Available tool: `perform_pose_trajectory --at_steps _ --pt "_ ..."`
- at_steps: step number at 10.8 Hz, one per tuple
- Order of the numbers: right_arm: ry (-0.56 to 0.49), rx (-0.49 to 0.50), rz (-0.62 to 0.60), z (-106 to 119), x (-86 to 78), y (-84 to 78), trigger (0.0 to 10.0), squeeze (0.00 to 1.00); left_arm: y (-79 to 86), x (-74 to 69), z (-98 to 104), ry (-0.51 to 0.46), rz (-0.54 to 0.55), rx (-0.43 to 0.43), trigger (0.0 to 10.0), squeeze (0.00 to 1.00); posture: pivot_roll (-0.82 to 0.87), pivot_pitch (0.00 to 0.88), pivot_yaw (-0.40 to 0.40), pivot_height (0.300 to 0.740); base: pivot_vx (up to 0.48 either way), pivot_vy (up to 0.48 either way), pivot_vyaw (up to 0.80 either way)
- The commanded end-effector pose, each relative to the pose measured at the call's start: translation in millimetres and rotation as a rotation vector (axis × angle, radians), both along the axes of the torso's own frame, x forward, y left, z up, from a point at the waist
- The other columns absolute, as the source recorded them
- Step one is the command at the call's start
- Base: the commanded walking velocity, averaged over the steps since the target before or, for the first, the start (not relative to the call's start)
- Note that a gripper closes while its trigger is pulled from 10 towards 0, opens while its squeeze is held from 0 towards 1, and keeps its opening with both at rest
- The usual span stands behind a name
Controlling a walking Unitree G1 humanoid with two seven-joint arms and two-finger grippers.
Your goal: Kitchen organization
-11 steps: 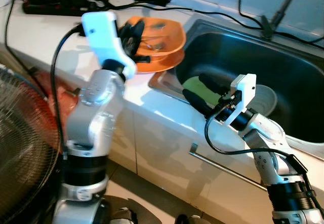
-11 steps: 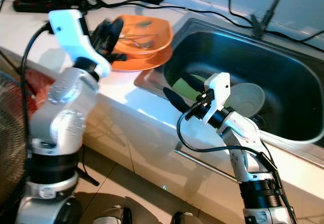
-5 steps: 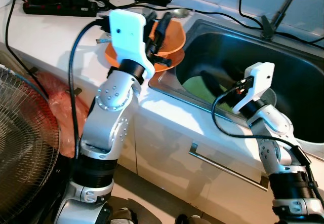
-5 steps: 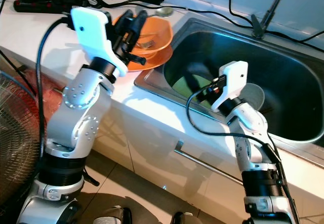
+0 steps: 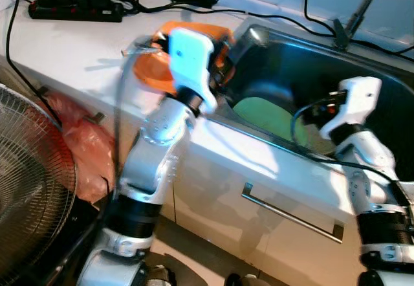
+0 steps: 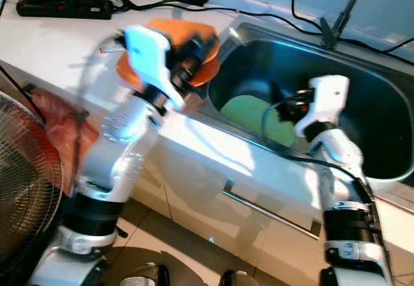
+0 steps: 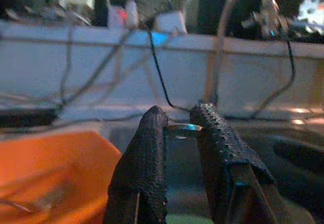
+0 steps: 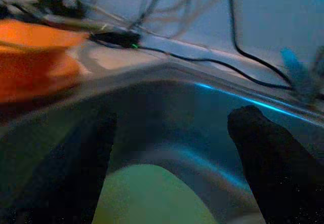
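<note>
Holding a spoon (image 7: 183,128) tight between its fingers, my left gripper (image 7: 177,127) has swung from the orange bowl (image 5: 155,66) at the counter's edge toward the sink (image 5: 381,85). I think the spoon goes in the sink next. My right gripper (image 8: 169,127) has moved right, away from the sink's green plate (image 5: 272,116), jaws wide and holding nothing.

The left arm (image 6: 129,137) blurs beside an orange bowl (image 6: 194,46) on the white surface (image 6: 65,40); the right arm (image 6: 330,143) reaches into the sink (image 6: 381,111) beside a green plate (image 6: 249,112).
</note>
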State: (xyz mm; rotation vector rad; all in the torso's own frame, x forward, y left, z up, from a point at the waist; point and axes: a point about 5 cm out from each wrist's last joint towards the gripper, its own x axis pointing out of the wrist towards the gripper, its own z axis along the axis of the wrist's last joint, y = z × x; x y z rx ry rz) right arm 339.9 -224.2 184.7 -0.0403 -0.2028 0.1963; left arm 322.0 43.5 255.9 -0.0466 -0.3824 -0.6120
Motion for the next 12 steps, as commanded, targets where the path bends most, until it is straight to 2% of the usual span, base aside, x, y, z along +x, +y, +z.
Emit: perform_pose_trajectory --at_steps 1,4,8,10,12 --pt "-0.013 -0.007 -0.035 3.0 -0.2 -7.8 10.0 0.00 -5.9 -2.1 -1.6 -0.006 -0.034 0.006 10.0 0.00 0.06 0.121 -0.034 0.740 0.000 0.000 0.00" --pt "0.013 -0.038 -0.057 -3.6 -3.9 -20.6 10.0 0.00 -9.5 10.7 -27.0 0.092 -0.058 0.012 10.0 0.00 0.05 0.139 -0.028 0.740 0.000 0.000 0.00" --pt "0.024 -0.062 -0.034 -6.8 -10.0 -23.3 10.0 0.00 -16.6 19.0 -52.3 0.191 -0.076 -0.002 10.0 0.00 0.03 0.116 -0.011 0.740 0.000 0.000 0.00" --pt "0.028 -0.054 -0.028 -10.6 -11.9 -20.4 10.0 0.00 -20.1 22.7 -56.8 0.213 -0.060 -0.017 10.0 0.00 0.03 0.092 -0.004 0.740 0.000 0.000 0.00" --pt "0.021 -0.039 -0.016 -9.8 -10.3 -13.8 10.0 0.00 -26.0 33.3 -49.0 0.212 -0.040 -0.028 10.0 0.00 0.03 0.111 -0.001 0.740 0.000 0.000 0.00"
